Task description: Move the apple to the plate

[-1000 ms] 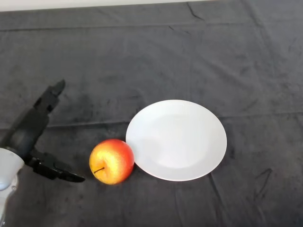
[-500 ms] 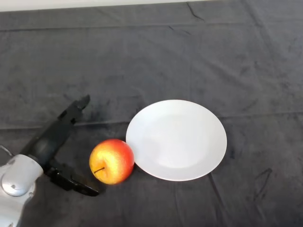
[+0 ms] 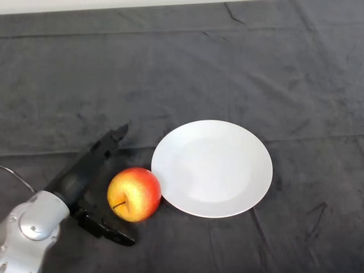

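A red and yellow apple [image 3: 135, 193] rests on the dark cloth, its right side touching the left rim of a white plate [image 3: 211, 168]. My left hand [image 3: 81, 182] is close against the apple's left side and open. Its fingers [image 3: 108, 143] stretch up past the apple's far left, and its thumb [image 3: 108, 232] lies below the apple's near left. The apple sits in the gap between them, with no clear grip on it. The plate holds nothing.
The dark cloth [image 3: 182, 74] covers the whole table, with creases across it. A pale strip shows along the far edge at the top left.
My left hand has moved right and a little down, from well left of the apple to right beside it, fingers still spread. The apple and plate have not moved.
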